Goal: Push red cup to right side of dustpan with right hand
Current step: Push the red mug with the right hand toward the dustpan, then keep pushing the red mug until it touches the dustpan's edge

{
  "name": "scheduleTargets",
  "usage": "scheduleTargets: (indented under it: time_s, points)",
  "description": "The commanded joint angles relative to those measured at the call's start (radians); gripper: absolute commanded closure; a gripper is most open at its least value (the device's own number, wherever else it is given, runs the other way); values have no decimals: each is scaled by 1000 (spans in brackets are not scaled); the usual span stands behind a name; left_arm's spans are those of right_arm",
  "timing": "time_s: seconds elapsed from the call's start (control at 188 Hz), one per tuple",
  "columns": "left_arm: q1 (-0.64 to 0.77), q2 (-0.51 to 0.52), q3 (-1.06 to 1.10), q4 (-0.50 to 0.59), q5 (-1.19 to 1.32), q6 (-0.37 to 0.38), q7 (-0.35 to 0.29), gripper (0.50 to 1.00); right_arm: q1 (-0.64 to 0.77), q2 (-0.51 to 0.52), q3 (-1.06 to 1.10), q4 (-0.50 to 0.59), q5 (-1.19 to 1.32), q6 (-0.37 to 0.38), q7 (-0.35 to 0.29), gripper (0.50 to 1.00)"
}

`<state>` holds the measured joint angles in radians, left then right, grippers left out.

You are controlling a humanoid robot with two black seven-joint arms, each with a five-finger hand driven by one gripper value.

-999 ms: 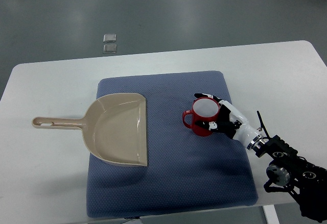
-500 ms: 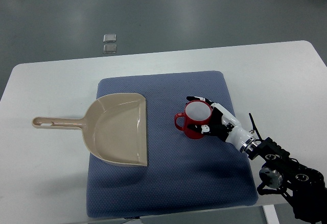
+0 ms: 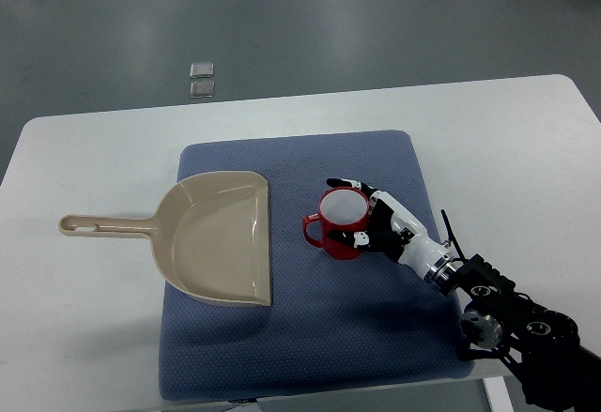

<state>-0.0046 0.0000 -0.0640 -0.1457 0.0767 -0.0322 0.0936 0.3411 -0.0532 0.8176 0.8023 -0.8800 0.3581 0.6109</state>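
Note:
A red cup [image 3: 336,227] with a white inside stands upright on the blue mat [image 3: 310,337], its handle pointing left. A beige dustpan [image 3: 214,236] lies on the mat's left part, handle out to the left. A small gap separates the cup's handle from the dustpan's right edge. My right hand [image 3: 366,217] comes in from the lower right and presses against the cup's right side. Its fingers [image 3: 344,185] curve around the cup's far and near sides.
The mat lies on a white table [image 3: 488,140]. Two small square plates [image 3: 201,79] lie on the grey floor beyond the table. My right arm's black joints [image 3: 512,323] hang over the table's near right corner.
My right hand has slid the cup leftward across the mat, toward the dustpan's right edge. The dustpan has not moved.

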Motion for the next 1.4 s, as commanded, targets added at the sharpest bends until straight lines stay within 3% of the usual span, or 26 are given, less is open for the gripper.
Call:
scheduleTargets:
  time_s: [0.0, 1.393]
  points:
    - [0, 0, 1, 0, 0, 0, 0, 500, 1, 6, 0, 0, -2, -2, 0, 570]
    - [0, 0, 1, 0, 0, 0, 0, 500, 13, 53, -66, 0, -4, -84, 0, 568]
